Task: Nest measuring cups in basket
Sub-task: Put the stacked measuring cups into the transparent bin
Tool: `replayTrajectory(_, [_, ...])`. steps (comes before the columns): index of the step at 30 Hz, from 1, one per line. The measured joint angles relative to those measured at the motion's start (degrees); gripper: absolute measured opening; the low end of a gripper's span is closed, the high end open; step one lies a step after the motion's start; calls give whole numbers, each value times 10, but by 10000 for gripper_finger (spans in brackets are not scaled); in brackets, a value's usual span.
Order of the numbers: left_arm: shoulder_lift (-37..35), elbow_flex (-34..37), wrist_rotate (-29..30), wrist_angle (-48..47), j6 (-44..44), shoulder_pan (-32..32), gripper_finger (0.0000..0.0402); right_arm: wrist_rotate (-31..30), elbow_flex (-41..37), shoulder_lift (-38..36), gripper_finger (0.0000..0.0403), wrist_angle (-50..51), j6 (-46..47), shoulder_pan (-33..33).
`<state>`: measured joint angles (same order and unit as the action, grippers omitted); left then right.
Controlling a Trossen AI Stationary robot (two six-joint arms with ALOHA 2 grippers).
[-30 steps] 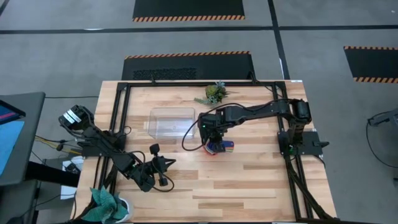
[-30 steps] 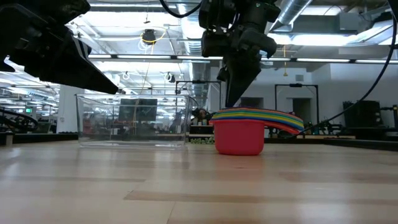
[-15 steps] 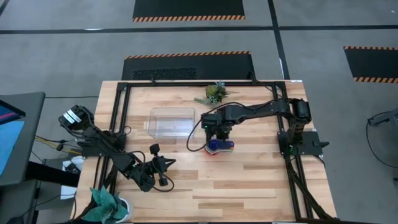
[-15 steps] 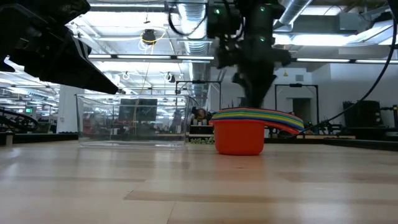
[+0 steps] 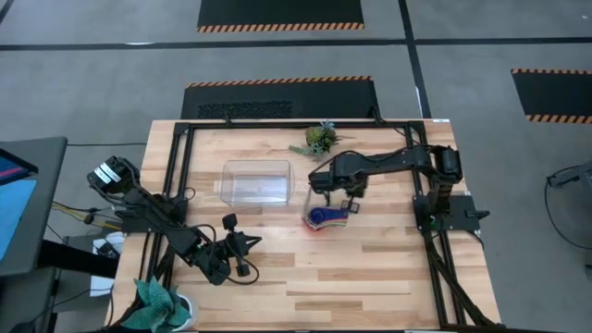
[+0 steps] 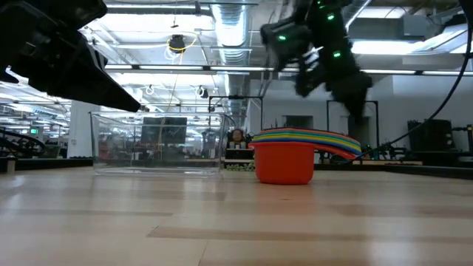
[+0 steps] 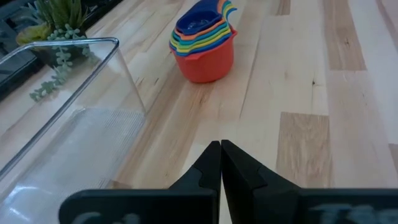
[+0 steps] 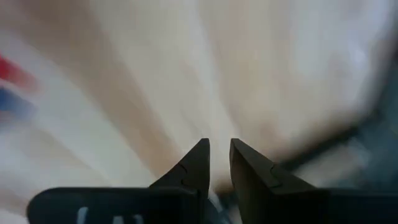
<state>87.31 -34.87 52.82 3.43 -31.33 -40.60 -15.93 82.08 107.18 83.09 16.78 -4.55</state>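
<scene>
I see the cups nested on the table beside the basket — my right gripper hangs above, jaws nearly together, holding nothing.

The nested measuring cups stand on the wooden table, red bowl at the bottom, their coloured handles fanned out to one side. The clear basket stands close beside them, empty. A dark arm hangs above the cups, not touching them.
</scene>
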Motion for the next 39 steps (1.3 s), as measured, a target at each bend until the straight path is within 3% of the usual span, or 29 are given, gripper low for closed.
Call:
replayTrajectory(2, [0, 0, 0, 0, -11, 0, 0, -52, 0, -1, 86, 72, 51, 6])
replayTrajectory(4, [0, 0, 0, 0, -22, 0, 0, -109, -9, -8, 85, 70, 69, 18])
replayTrajectory(7, [0, 0, 0, -2, -33, 0, 0, -116, -26, -54, 81, 60, 57, 43])
replayTrajectory(12, [0, 0, -1, -13, -66, -1, 0, -175, -97, -138, 71, 52, 142, 102])
replayTrajectory(14, [0, 1, -1, -16, -80, -3, 0, -172, -141, -188, 70, 34, 169, 130])
replayTrajectory(18, [0, 1, 0, -9, -89, -2, 0, -170, -250, -257, 69, -96, 197, 168])
replayTrajectory(23, [0, 1, 3, 13, -79, 0, 0, -150, -358, -291, 69, -313, 138, 159])
replayTrajectory(31, [0, 0, 0, 6, -7, 11, 0, -139, -378, -263, 69, -501, -16, 76])
replayTrajectory(39, [0, 0, 0, 3, 47, 17, 0, 1, -377, -220, 69, -605, -91, -24])
